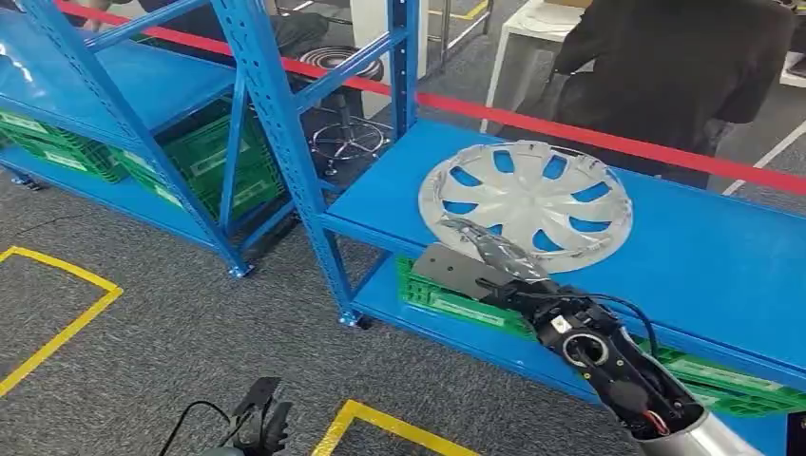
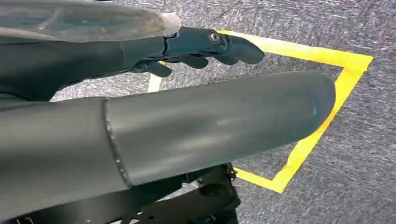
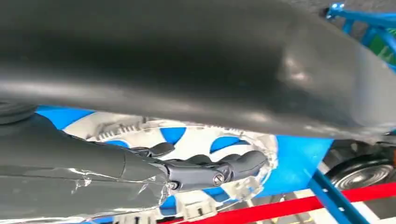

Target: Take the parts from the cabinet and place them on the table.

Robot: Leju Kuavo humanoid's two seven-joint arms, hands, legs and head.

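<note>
Head view: a silver plastic wheel cover with curved spokes and open slots (image 1: 526, 202) lies flat on the blue metal shelf board (image 1: 722, 256) of the cabinet, near the board's left front corner. Judged light, thin and fairly stiff, but springy at the rim; the smooth face is probably slippery, and the clips on its upturned side could snap if levered. Best hold appears to be the near rim, or fingers hooked through a slot.

The right hand (image 1: 489, 249) reaches in over the near edge of the cover, fingers extended above its rim and spokes. In the right wrist view the dark fingers (image 3: 219, 170) lie over the spokes, slightly curled; contact or grip cannot be told.

The left hand (image 2: 205, 46) hangs over grey carpet and yellow floor tape (image 2: 322, 126), fingers loosely extended, holding nothing.

Edges: the blue upright post (image 1: 285, 142) stands just left of the cover, with a diagonal brace behind it. Green plastic crates (image 1: 456, 302) sit on the lower shelf beneath. Open room lies toward the robot, over the front lip. A person in dark clothing (image 1: 675, 66) stands beyond the red tape line (image 1: 589, 138).
</note>
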